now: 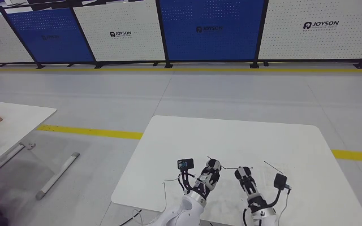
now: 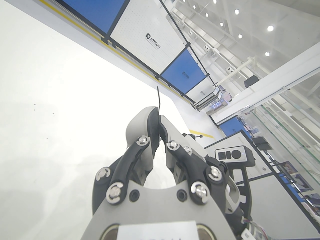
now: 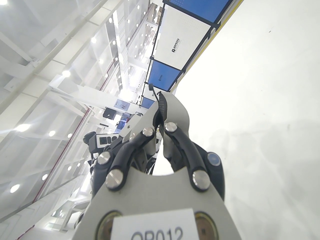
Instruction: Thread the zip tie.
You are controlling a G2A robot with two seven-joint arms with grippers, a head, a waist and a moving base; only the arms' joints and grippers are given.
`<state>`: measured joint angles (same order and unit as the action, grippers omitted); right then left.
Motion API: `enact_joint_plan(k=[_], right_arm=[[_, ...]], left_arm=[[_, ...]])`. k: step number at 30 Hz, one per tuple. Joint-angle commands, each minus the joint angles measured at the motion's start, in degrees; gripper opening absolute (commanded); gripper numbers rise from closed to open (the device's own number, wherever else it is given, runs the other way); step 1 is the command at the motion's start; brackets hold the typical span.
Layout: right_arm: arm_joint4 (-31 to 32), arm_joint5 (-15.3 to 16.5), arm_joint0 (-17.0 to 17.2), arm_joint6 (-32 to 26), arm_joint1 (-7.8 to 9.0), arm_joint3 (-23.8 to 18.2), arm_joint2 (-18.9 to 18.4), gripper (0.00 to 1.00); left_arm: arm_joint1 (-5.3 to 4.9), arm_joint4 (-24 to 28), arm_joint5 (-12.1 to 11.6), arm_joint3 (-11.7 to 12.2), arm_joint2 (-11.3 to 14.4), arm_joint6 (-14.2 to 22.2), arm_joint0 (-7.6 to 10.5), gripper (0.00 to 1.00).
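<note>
Left gripper (image 2: 159,117): jaws fully closed, pads pinching a thin black strap of the zip tie (image 2: 158,99). The strap's plain end stands straight out past the fingertips. Seen from above, this gripper (image 1: 213,165) sits well above the white table (image 1: 237,133), near its front edge, with the short strap end showing just beyond its tip.

Right gripper (image 3: 160,101): jaws likewise pressed together, gripping the tie just behind its small square head (image 3: 150,86). The head projects clear of the fingertips and leans to one side. From above, this gripper (image 1: 243,171) sits just beside the left one, tips apart. A fine black line of the tie (image 1: 229,168) runs from its tip across the gap toward the left gripper.

The plain end and the head are held apart; the strap is not yet through the head. Whether both grippers hold one and the same tie cannot be told.

Beyond the right gripper, on the side away from the left one, a second thin black strip (image 1: 274,166) lies flat on the table, near that arm and clear of it.
</note>
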<state>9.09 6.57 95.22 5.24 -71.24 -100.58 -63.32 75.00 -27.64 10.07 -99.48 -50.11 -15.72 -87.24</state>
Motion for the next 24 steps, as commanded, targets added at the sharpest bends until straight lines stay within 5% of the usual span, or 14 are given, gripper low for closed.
enact_joint_plan(k=[1,14,24], right_arm=[[0.1,0.0,0.1,-0.1,-0.04,-0.1,-0.1,0.00],[1.2,-2.1,-0.6,-0.8,-0.59,0.2,0.3,0.00],[1.1,-0.4,0.8,-0.2,-0.75,-0.5,-0.7,0.00]], left_arm=[[0.00,0.0,0.0,0.0,0.0,0.0,0.00,0.00],[0.00,0.0,0.0,0.0,0.0,0.0,0.00,0.00],[0.00,0.0,0.0,0.0,0.0,0.0,0.00,0.00]])
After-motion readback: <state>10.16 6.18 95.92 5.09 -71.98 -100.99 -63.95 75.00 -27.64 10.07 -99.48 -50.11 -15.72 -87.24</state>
